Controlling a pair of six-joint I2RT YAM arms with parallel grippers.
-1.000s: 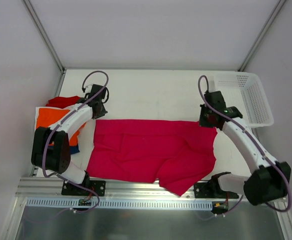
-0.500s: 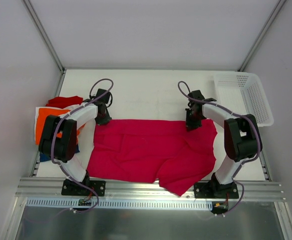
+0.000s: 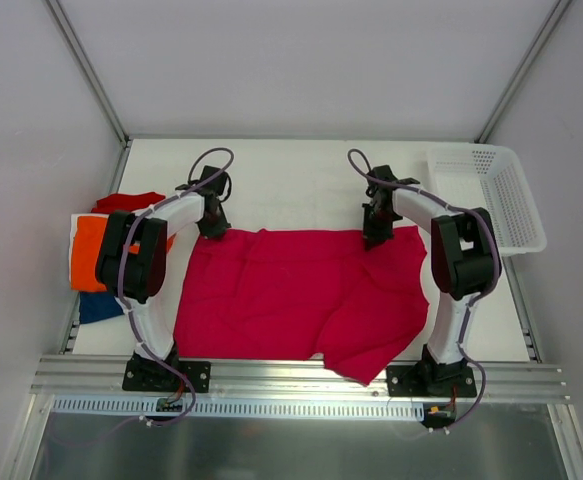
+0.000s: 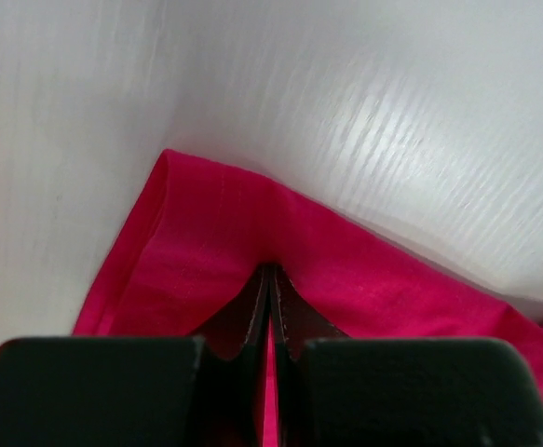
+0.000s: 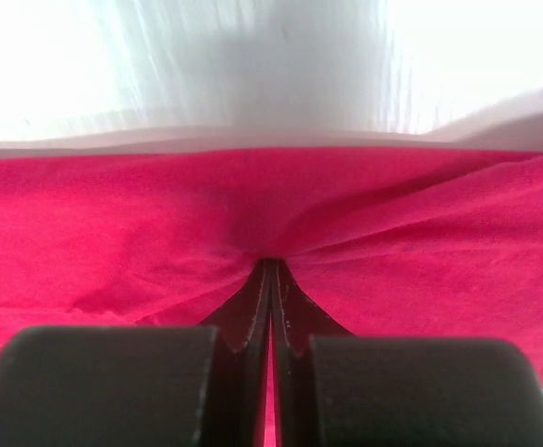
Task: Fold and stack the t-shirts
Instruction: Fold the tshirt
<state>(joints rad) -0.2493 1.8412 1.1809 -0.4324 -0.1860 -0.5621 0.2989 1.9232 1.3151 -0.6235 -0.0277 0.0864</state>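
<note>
Clamping the far edge of the magenta-pink t-shirt: left hand, right hand.

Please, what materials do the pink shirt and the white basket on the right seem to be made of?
The pink shirt: soft cloth, likely a thin knit, with a matte finish. It lies in loose wrinkles and folds over itself at the near edge. The white basket: probably rigid moulded plastic, smooth and slightly shiny, with regular rows of small holes in its walls.

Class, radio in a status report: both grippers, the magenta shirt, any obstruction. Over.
Left gripper and right gripper: jaws shut on magenta t-shirt, far edge. Shirt spread open, unfolded. Nothing lies on it; basket off right, other shirts piled left.
</note>
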